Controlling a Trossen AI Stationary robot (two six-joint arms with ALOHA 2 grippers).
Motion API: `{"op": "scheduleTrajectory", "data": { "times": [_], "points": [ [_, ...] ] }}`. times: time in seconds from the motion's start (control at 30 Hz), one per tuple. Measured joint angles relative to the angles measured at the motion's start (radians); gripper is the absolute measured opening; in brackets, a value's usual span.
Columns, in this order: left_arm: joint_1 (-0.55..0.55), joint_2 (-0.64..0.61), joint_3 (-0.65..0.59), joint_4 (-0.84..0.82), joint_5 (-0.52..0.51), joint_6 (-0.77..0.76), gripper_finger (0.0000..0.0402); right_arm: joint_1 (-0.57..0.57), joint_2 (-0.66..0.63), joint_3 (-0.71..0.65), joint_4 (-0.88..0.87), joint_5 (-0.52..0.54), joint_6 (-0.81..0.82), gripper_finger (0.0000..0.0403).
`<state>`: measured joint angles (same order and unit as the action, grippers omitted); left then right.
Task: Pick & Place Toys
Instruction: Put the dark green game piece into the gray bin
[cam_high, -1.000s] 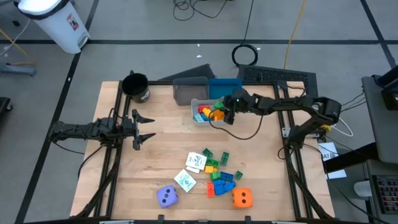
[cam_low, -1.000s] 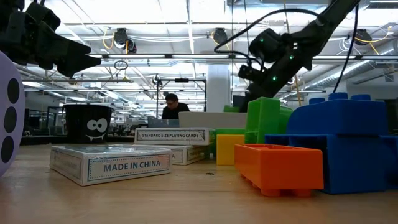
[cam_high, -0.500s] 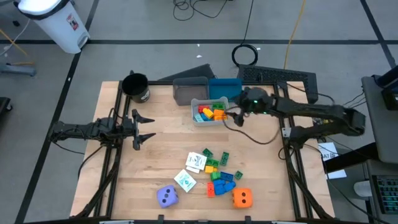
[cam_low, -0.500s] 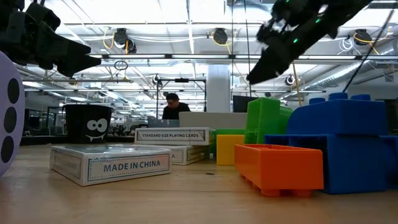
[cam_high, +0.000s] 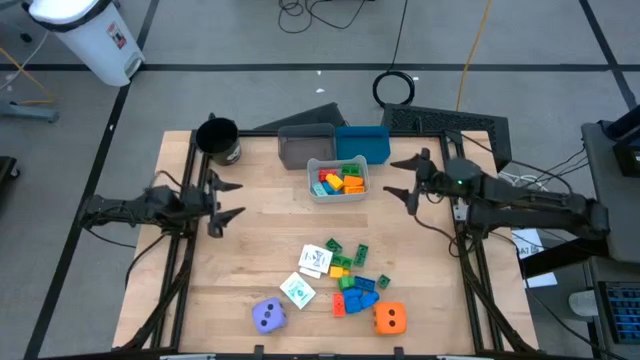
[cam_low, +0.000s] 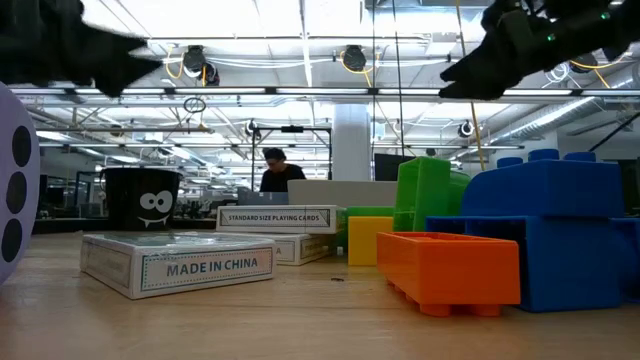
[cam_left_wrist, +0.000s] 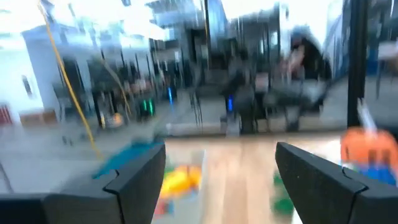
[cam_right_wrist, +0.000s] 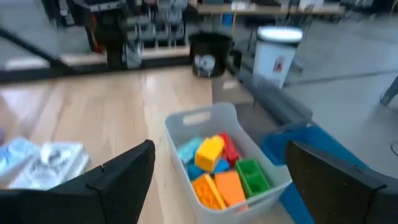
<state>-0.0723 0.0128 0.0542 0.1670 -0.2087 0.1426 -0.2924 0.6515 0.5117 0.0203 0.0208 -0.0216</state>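
Right gripper (cam_high: 408, 181), fingers spread and empty, right of centre beside the small clear plastic bin of coloured blocks (cam_high: 338, 181); left gripper (cam_high: 222, 199) also spread. A careless swing could tip that bin.

Wooden table (cam_high: 270, 235), light planks, dark frame rails at both sides. Far edge: black cup (cam_high: 219, 140), grey bin (cam_high: 306, 147), blue bin (cam_high: 363, 141) side by side. Just nearer, clear tub (cam_high: 337, 181) holding mixed blocks. Near edge: card packs (cam_high: 308, 274), loose blocks (cam_high: 352, 280), purple die (cam_high: 268, 316), orange die (cam_high: 390, 318).
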Motion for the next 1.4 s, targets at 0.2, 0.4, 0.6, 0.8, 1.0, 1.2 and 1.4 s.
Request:
{"op": "scheduleTrajectory", "data": {
  "times": [0.2, 0.4, 0.6, 0.8, 1.0, 1.2, 1.4],
  "points": [
    [0.000, 0.000, 0.000, 0.167, 0.026, -0.218, 0.0310, 0.000, -0.023, -0.147, 0.256, 0.000, -0.048, 0.0345],
    [-0.001, 0.000, 0.000, 0.190, -0.004, -0.321, 0.0310, 0.000, 0.017, -0.196, 0.360, -0.011, -0.069, 0.0345],
    [0.000, 0.035, 0.000, 0.164, -0.276, -0.308, 0.0310, 0.000, 0.066, -0.197, 0.349, -0.026, -0.048, 0.0345],
    [0.000, 0.250, 0.000, 0.229, -0.289, -0.518, 0.0310, 0.000, 0.112, -0.197, 0.385, -0.026, -0.043, 0.0345],
    [0.000, 0.679, 0.091, 0.327, -0.224, -0.678, 0.0310, 0.000, 0.150, -0.197, 0.464, -0.025, -0.005, 0.0345],
    [-0.001, 1.127, 0.363, 0.325, -0.022, -0.548, 0.0310, 0.000, 0.187, -0.197, 0.509, -0.024, 0.029, 0.0345],
    [-0.008, 1.496, 0.674, 0.302, 0.147, -0.432, 0.0310, 0.000, 0.205, -0.196, 0.518, -0.026, 0.093, 0.0345]
  ]
}}
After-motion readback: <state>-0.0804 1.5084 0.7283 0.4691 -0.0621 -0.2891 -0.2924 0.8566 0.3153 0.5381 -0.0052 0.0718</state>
